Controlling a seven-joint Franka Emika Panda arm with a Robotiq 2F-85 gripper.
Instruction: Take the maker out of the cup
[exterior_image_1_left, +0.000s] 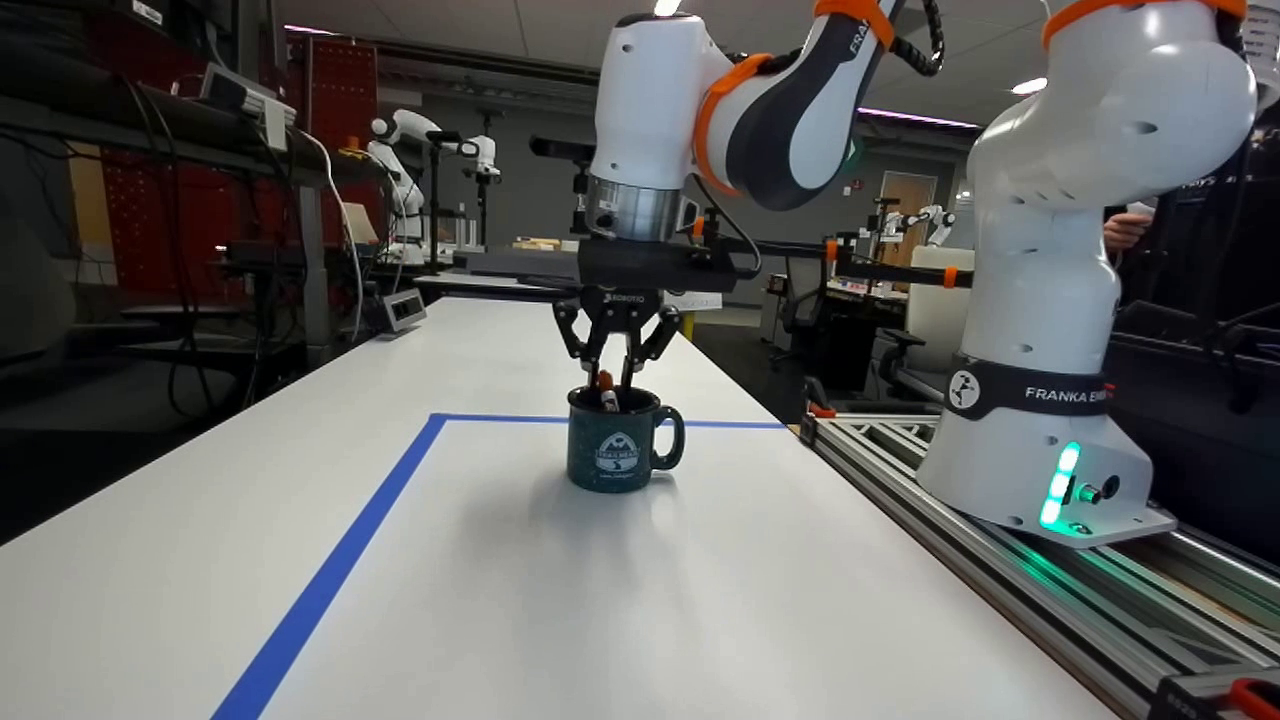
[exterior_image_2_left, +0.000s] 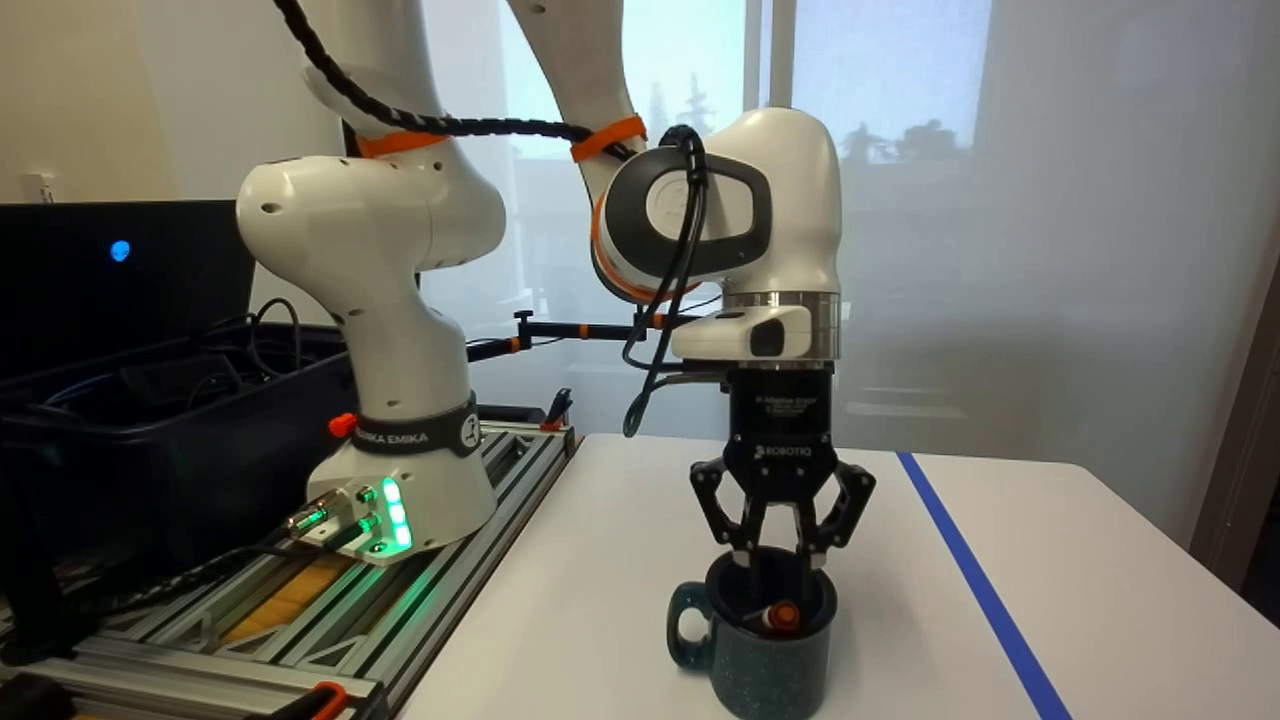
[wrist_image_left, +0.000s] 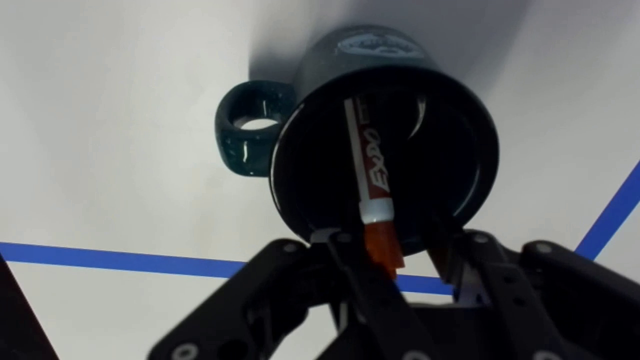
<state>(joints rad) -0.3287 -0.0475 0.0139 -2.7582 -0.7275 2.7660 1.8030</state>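
We see a white table (exterior_image_1_left: 560, 620) and, at its right in an exterior view, a white robot arm (exterior_image_1_left: 650, 110) reaching left over it. Blue tape (exterior_image_1_left: 341, 560) runs along the table's left and across its far part. The gripper (exterior_image_1_left: 610, 384) points down, fingers part-way spread, their tips inside the mouth of a dark teal mug (exterior_image_1_left: 613, 445); we see it clamped on nothing. The mug stands upright, handle to the right, pale mark facing near. In it leans the marker (wrist_image_left: 374, 182), orange cap uppermost; in the wrist view one finger stands clear of it, whether the other touches we cannot tell.
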